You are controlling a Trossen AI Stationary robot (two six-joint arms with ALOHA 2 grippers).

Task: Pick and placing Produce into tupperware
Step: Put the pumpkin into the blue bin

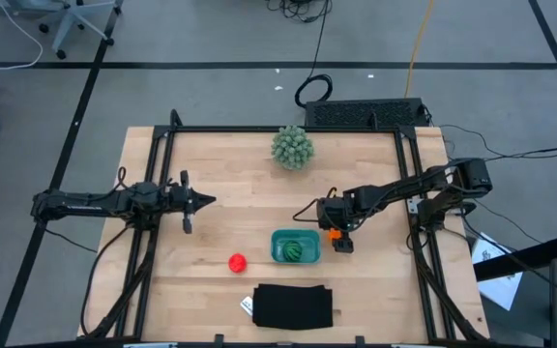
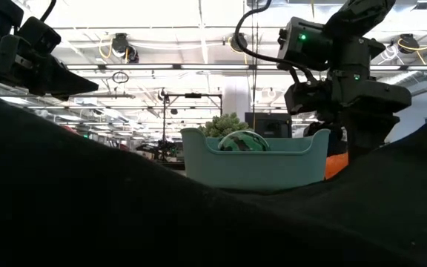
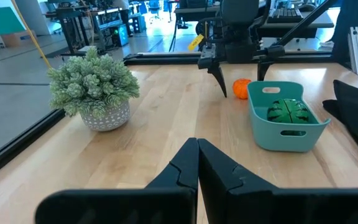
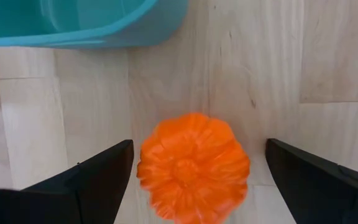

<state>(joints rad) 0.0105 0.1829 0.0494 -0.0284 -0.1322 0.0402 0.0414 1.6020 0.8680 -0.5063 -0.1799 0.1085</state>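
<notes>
The teal tupperware (image 1: 295,246) sits on the wooden table with the dark green striped melon (image 1: 294,251) inside it. The orange ball (image 4: 193,167) rests on the table just to the right of the tupperware. My right gripper (image 4: 197,186) is open and points down over the ball, one finger on either side; I see a gap on both sides. The red tomato ball (image 1: 237,262) lies on the table to the left of the tupperware. My left gripper (image 3: 197,163) is shut and hovers over the table's left half, away from all of them.
A spiky pale-green plant in a pot (image 1: 292,147) stands near the table's far edge. A flat black rectangle (image 1: 293,304) lies at the near edge, in front of the tupperware. Bare wood shows between the plant and the tupperware.
</notes>
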